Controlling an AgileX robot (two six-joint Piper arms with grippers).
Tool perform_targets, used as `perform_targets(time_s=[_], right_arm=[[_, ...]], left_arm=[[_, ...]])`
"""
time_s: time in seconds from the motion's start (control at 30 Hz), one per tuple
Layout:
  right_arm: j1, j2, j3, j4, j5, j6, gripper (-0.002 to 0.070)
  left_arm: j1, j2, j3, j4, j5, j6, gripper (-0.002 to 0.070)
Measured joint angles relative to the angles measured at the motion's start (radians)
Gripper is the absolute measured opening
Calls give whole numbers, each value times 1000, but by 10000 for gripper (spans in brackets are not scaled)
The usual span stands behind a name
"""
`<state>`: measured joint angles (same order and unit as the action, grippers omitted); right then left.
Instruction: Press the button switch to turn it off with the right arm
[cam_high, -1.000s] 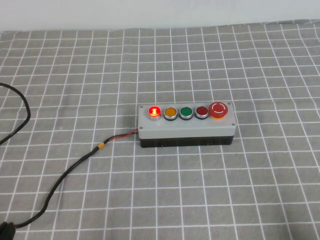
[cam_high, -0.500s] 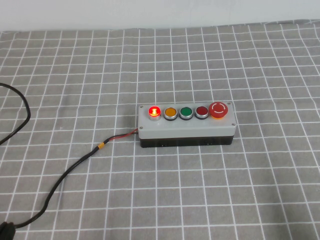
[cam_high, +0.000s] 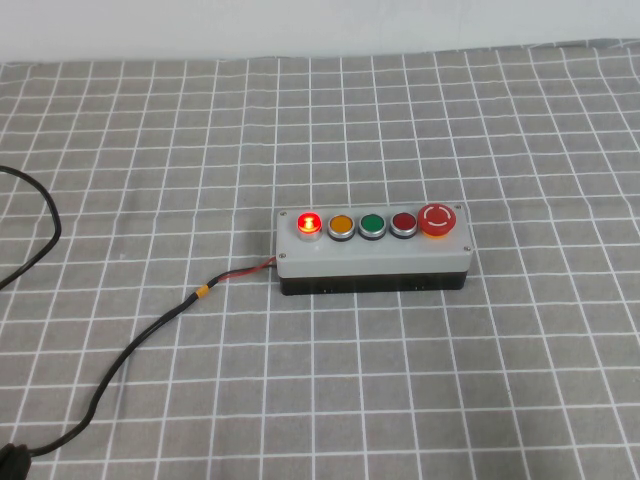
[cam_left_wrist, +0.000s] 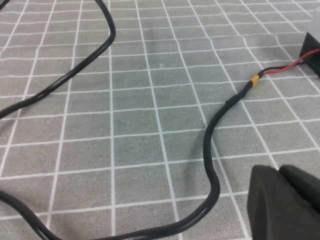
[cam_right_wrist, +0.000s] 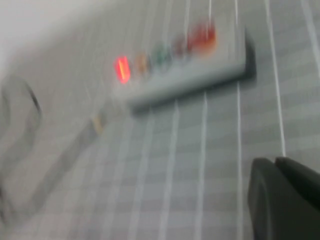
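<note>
The button switch (cam_high: 309, 221) glows bright red at the left end of the grey five-button box (cam_high: 375, 256), mid-table. Of my arms, only the left gripper's tip shows in the high view. In the right wrist view the box (cam_right_wrist: 200, 70) lies some way ahead, with the lit button switch (cam_right_wrist: 121, 69) on it. My right gripper (cam_right_wrist: 275, 161) is at that view's lower corner, its black fingers together, holding nothing and well short of the box. My left gripper (cam_left_wrist: 279, 169) is shut and empty, low over the checked cloth beside the box's cable (cam_left_wrist: 212, 150).
To the right of the lit switch on the box are an orange button (cam_high: 341, 225), a green one (cam_high: 372, 224), a flat dark-red one (cam_high: 403, 223) and a big red mushroom button (cam_high: 438, 218). A black cable (cam_high: 130, 350) runs from the box's left end to the table's front left.
</note>
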<state>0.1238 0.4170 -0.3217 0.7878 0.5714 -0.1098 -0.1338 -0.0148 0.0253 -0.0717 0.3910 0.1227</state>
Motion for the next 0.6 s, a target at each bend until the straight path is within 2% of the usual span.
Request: perform_targets(time_s=[0.13, 0.33, 0.6], right_arm=[[0, 271, -176, -143, 175, -2, -17], [21, 627, -424, -226, 276, -85, -17], [271, 993, -762, -390, 279, -61, -17]], left_arm=[[0, 0, 0, 0, 0, 0, -3], [0, 0, 0, 0, 0, 0, -3], [0, 0, 0, 0, 0, 0, -3]])
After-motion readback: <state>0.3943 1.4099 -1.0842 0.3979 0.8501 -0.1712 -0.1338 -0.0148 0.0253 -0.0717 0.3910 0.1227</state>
